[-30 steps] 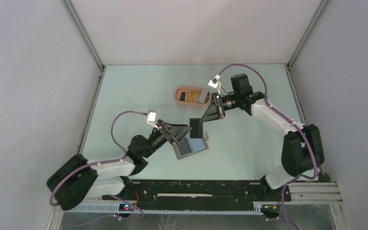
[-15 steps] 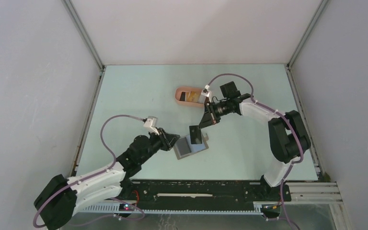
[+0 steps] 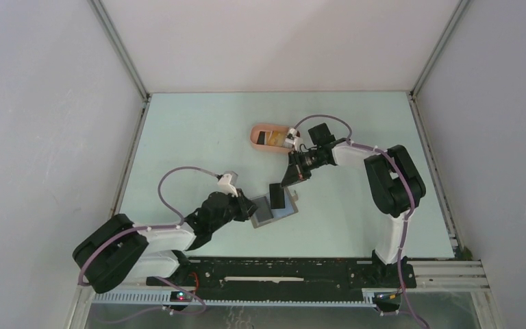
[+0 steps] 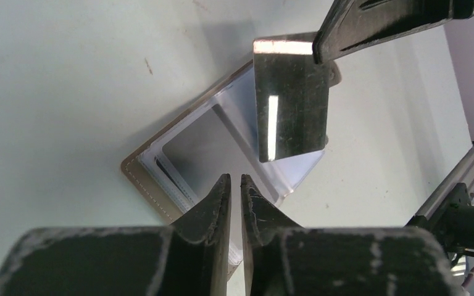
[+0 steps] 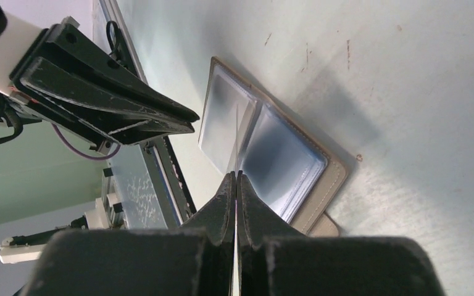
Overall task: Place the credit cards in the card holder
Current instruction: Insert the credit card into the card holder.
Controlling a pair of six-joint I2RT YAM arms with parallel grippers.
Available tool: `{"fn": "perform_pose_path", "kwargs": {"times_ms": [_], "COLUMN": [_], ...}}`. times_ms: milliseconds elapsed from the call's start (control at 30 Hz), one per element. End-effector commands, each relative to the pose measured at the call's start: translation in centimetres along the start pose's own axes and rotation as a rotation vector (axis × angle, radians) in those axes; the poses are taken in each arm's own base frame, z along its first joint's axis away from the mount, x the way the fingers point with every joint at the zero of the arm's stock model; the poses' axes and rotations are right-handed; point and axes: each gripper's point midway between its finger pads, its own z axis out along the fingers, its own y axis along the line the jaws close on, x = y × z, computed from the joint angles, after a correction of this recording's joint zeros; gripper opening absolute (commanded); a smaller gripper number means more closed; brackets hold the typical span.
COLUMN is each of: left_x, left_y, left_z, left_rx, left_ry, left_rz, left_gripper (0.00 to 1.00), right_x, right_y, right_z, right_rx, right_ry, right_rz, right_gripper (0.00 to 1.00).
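The grey card holder (image 3: 281,214) lies open on the table, clear sleeves up. It also shows in the left wrist view (image 4: 197,139) and the right wrist view (image 5: 284,157). My right gripper (image 3: 285,183) is shut on a black credit card (image 3: 274,195), holding it at a slant with its lower edge just over the sleeves. The card (image 4: 290,98) shows flat in the left wrist view and edge-on (image 5: 236,135) in the right wrist view. My left gripper (image 3: 249,208) is shut, its tips (image 4: 231,180) low over the holder's left page.
A salmon-pink oval tray (image 3: 255,131) at the back holds more cards (image 3: 274,139), orange-yellow and dark. The right arm's elbow stands at the right (image 3: 394,181). A black rail (image 3: 281,271) runs along the near edge.
My right gripper has lowered the black card down onto the open holder. My left arm has dropped low and its gripper has come to the holder's left page.
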Motion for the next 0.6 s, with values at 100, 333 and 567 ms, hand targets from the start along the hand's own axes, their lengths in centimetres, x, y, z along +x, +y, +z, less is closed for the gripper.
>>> {"fn": "perform_pose_path", "kwargs": {"times_ms": [100, 333, 567], "left_x": [1.4, 2.7, 3.4], "left_y": [0.7, 2.0, 2.9], "left_z": [0.6, 0.5, 0.3], "left_rx": [-0.015, -0.068, -0.114], "left_ry": [0.037, 0.073, 0.099], "left_rz": [-0.054, -0.081, -0.082], "left_gripper": [0.14, 0.13, 0.11], "right_x": [-1.0, -0.2, -1.6], "right_y": [-0.3, -0.6, 1.4], "right_z": [1.3, 1.6, 0.3], "right_rx": [-0.017, -0.015, -0.069], "right_ry": [0.005, 0.033, -0.008], "right_rz": [-0.002, 0.006, -0.032], "right_gripper": [0.0, 0.0, 0.0]}}
